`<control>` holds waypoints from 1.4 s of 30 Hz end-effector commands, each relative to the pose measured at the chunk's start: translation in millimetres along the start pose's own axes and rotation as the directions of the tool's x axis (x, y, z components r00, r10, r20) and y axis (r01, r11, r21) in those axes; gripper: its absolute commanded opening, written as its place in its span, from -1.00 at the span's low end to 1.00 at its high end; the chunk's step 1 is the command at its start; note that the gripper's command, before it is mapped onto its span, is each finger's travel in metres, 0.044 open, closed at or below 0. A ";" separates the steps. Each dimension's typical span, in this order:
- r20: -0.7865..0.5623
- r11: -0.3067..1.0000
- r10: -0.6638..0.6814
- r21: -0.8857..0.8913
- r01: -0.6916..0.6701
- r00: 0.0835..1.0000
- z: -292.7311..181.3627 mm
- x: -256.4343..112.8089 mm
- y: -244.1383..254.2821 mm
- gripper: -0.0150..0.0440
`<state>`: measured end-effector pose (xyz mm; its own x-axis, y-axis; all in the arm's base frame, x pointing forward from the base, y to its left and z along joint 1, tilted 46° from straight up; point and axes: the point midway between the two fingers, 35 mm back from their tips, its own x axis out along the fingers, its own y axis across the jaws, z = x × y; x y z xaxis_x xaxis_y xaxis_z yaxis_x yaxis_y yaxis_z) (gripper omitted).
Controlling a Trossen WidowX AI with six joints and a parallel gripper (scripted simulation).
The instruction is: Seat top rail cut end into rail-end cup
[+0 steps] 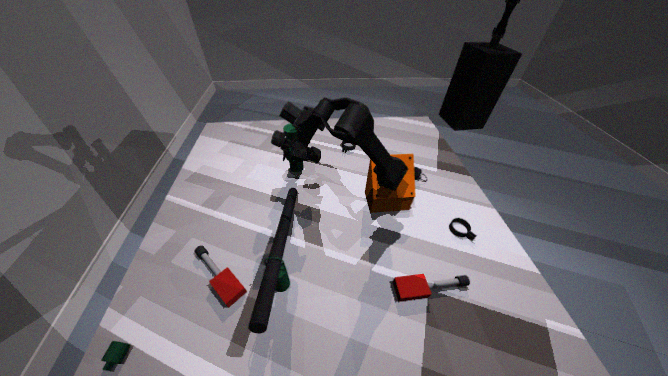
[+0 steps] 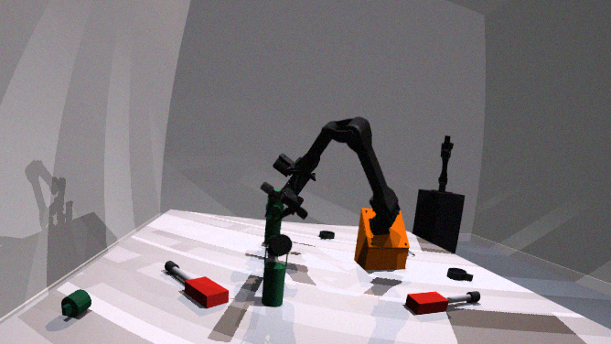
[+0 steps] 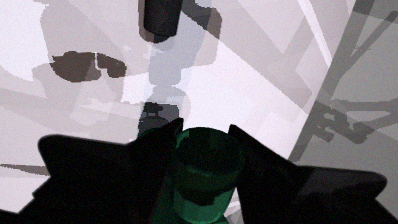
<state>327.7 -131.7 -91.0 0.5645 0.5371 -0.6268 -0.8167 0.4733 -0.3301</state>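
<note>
The black rail (image 1: 283, 227) (image 2: 280, 245) (image 3: 161, 19) lies over the short green post (image 1: 283, 278) (image 2: 273, 287), through its thin loop. Its far end stops short of the big green post (image 1: 296, 166) (image 2: 273, 227), with a gap between. My gripper (image 1: 296, 146) (image 2: 282, 198) (image 3: 206, 126) is at the upper part of the big post and is shut on the green rail-end cup (image 3: 202, 204). The cup's hollow mouth shows between the fingertips in the wrist view, with no rail in it. The brace band is hidden by the fingers.
Two red blocks (image 1: 227, 287) (image 1: 412, 287) (image 2: 207, 291) (image 2: 426, 302) with grey rods lie either side of the rail. A green fitting (image 1: 116, 352) (image 2: 77, 303) lies front left. A black ring clamp (image 2: 457, 274) lies right. The arm stands on an orange base (image 1: 392, 204) (image 2: 381, 262).
</note>
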 end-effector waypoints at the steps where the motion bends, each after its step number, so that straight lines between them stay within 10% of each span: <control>1: -0.005 1.000 -0.002 0.006 0.002 1.000 -0.8 -0.2 -0.3 -0.49; 19: -0.006 1.000 -0.002 0.016 0.002 1.000 0.1 0.7 -1.4 -0.49; 36: -0.007 1.000 -0.001 0.014 0.002 1.000 15.0 -12.4 -10.4 1.00; 42: -0.007 1.000 -0.001 0.011 0.001 1.000 32.6 -27.4 -18.8 1.00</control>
<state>330.6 -132.0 -58.8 0.5627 0.5340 -0.6310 -0.8154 0.4842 -0.3173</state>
